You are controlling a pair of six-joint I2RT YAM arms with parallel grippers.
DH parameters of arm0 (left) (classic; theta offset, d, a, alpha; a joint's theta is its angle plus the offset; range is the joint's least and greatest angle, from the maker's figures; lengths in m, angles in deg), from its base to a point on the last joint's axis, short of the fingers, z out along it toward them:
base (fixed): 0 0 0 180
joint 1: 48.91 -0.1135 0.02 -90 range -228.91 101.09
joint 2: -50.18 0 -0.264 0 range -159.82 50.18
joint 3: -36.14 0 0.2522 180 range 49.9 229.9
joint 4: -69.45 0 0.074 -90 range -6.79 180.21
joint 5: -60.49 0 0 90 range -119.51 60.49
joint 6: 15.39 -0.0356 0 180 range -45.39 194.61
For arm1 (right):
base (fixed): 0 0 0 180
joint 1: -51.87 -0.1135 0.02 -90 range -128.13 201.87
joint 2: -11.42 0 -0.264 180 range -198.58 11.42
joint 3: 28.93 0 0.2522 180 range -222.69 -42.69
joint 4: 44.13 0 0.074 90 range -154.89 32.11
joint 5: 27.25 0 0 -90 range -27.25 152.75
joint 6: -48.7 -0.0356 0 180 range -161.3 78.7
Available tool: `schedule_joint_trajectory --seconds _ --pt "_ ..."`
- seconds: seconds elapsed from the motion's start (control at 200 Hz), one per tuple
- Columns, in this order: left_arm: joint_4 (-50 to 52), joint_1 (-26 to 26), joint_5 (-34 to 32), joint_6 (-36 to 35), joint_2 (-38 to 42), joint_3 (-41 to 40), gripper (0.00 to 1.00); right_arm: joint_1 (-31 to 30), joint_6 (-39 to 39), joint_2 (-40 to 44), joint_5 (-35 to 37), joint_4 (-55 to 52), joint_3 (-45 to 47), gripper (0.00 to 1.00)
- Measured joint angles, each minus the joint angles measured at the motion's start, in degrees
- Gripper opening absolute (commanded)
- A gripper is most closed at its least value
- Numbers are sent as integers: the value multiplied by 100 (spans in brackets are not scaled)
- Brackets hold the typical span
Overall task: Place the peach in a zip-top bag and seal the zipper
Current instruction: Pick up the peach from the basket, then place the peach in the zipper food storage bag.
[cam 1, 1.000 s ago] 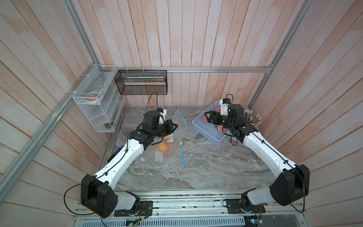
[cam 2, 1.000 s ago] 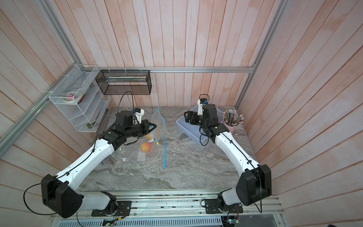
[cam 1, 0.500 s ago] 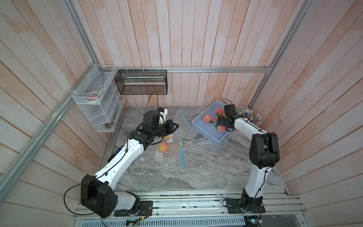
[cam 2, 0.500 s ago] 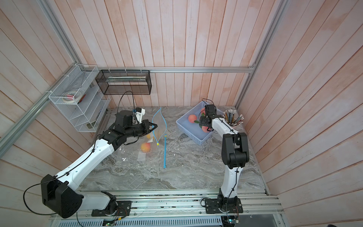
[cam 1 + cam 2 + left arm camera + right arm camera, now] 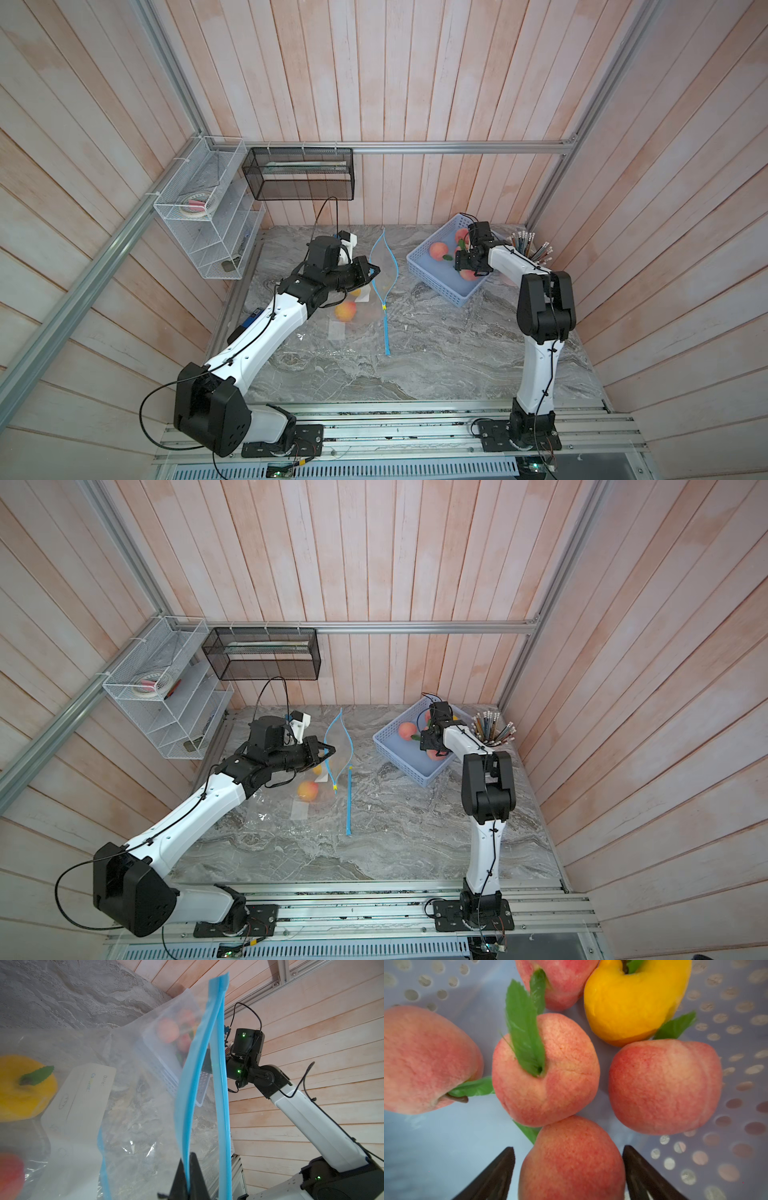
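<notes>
The clear zip-top bag lies on the marble table with its blue zipper mouth lifted open. My left gripper is shut on one side of the zipper rim. An orange peach and a yellow one lie inside the bag. My right gripper is down in the blue basket, open. A pink peach sits between its black fingers, with a thin gap on one side.
Several more peaches fill the basket, one of them yellow. A cup of pencils stands just right of the basket. On the left wall hangs a white wire shelf, and on the back wall a black mesh bin.
The right arm has folded upright and lowered its gripper into the basket over a peach, jaws narrowing slightly. The left gripper has kept the bag's rim held up.
</notes>
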Motion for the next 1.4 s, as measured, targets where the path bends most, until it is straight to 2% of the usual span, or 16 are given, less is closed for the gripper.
schedule_joint_trajectory --seconds 0.05,0.12,0.325,0.48,0.665,0.87,1.0,1.145,1.395 --pt "-9 0 0 0 0 -2 0 0 -26 0 -66 -28 -2 63" --pt "-31 0 2 0 0 -22 0 0 -13 2 -162 -66 -7 56" --pt "-50 0 57 22 -4 -107 0 0 -74 284 -498 -44 168 54" --pt "-177 20 129 24 -63 -136 0 0 -271 1318 -1080 212 756 54" --pt "-297 151 168 42 -269 -155 0 -70 -621 2855 -2109 986 1486 54" --pt "-387 343 195 72 -531 -155 0 -767 -1167 3939 -3329 2061 2269 55" --pt "-428 433 219 111 -688 -155 0 -1318 -1506 4127 -3847 2653 2496 55" --pt "-439 463 275 136 -719 -155 0 -1801 -1679 4129 -4013 2981 2555 56" --pt "-468 470 278 179 -671 -153 0 -1963 -1790 4019 -4061 3169 2796 58"
